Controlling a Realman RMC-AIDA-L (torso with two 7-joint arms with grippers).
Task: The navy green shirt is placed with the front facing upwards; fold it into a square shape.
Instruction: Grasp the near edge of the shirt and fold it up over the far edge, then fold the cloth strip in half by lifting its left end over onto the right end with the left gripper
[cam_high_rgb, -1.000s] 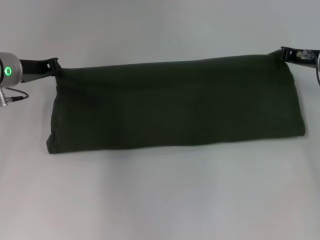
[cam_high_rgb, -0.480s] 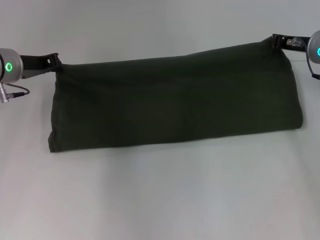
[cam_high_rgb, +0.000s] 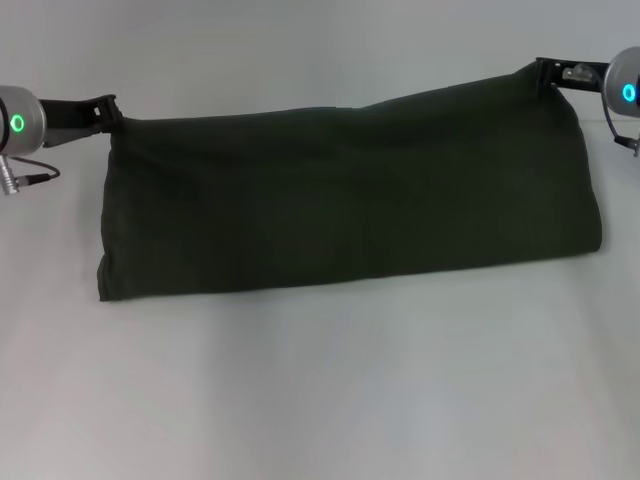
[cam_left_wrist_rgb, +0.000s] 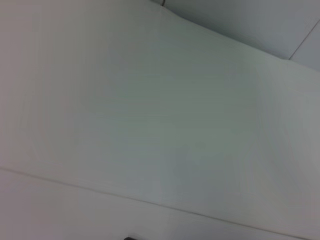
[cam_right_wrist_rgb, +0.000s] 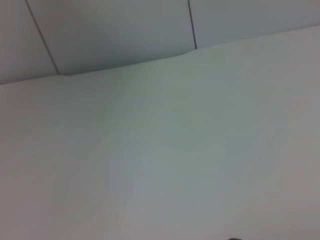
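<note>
Navy green shirt (cam_high_rgb: 350, 195) spread wide across white tabletop (cam_high_rgb: 320, 400) as a long dark band, already folded lengthwise, no lettering showing. Left gripper (cam_high_rgb: 108, 112) pinching far-left corner, right gripper (cam_high_rgb: 545, 72) pinching far-right corner; both sets of fingers pressed together on cloth, near edge lying on tabletop. Wrist views: only pale surfaces, no shirt, no fingers seen. Risks, judged: 1) uneven lift — right corner riding higher and farther back than left, so top edge slopes; if carried on this way, fold likely skewed, not square. 2) grip on thin corner bits only; pull from cloth weight or arms moving apart could slip a corner out, half the shirt dropping. 3) near edge dragging on tabletop could bunch or shift inner layers. Vs 1.0 s ago: right gripper up and back, right corner raised, top edge now tilted where it was near level; left gripper up slightly; near-right corner drawn in a little.
</note>
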